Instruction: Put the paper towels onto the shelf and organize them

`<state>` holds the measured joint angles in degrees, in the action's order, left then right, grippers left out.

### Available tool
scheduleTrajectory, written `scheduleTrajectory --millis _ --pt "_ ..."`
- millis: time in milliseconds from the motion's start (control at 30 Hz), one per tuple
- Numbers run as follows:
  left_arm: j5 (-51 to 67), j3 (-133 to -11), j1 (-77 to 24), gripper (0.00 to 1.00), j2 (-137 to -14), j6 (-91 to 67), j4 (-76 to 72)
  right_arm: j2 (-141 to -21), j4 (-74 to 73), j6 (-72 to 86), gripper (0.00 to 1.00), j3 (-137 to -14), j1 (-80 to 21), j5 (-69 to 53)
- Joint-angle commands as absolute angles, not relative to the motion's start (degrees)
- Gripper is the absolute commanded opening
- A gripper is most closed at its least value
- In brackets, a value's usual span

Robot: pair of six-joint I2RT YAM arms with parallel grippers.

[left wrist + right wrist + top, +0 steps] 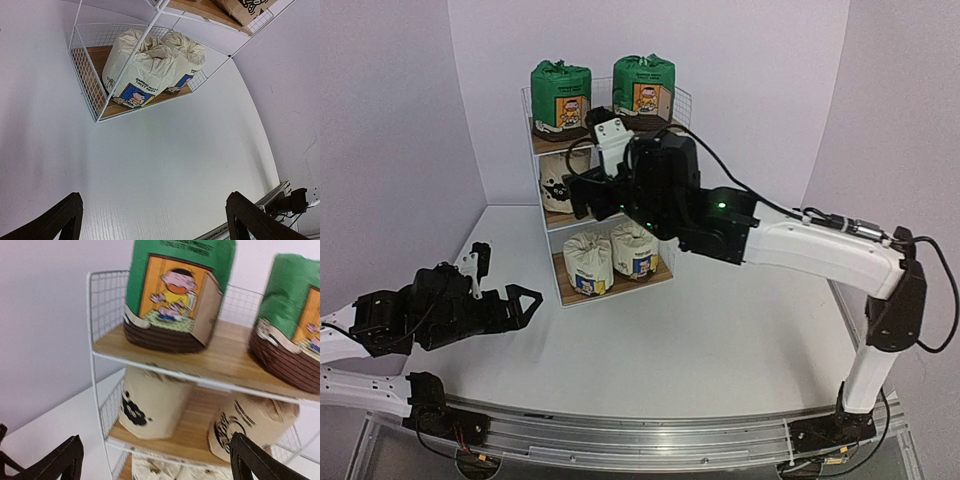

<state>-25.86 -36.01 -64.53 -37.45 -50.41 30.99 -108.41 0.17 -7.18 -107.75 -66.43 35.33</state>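
Note:
The shelf (542,190) stands at the back of the table. Two green rolls (560,95) (643,87) sit on its top board, two beige rolls (155,400) (252,427) on the middle board, two white rolls (588,264) (636,251) on the bottom board. My right gripper (155,460) is open and empty, held just in front of the middle tier. My left gripper (520,305) is open and empty, low over the table left of the shelf; its wrist view shows the white rolls (145,72).
The right arm (820,250) reaches across the table from the right and hides part of the shelf's middle tier. White walls close in the back and sides. A metal rail (650,440) runs along the near edge.

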Motion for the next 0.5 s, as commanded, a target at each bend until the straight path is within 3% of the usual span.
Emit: scheduleTrajectory --millis 0,133,233,467 --pt "-27.3 -37.7 -64.8 1.0 -36.3 -51.7 31.4 -94.5 -6.2 0.1 0.98 -94.5 -66.3 39.6" --pt "-30.9 -38.8 -64.7 1.0 -36.8 -57.4 36.7 -84.8 -16.6 9.9 0.98 -81.7 -63.7 42.5" --pt "-34.3 -40.7 -64.7 1.0 -39.0 -64.3 43.7 -79.6 -27.5 25.5 0.98 -73.9 -53.4 27.7" --pt "-38.6 -41.6 -63.6 1.0 -41.7 -73.7 52.6 -68.7 -27.6 35.7 0.98 -50.5 -33.1 21.5"
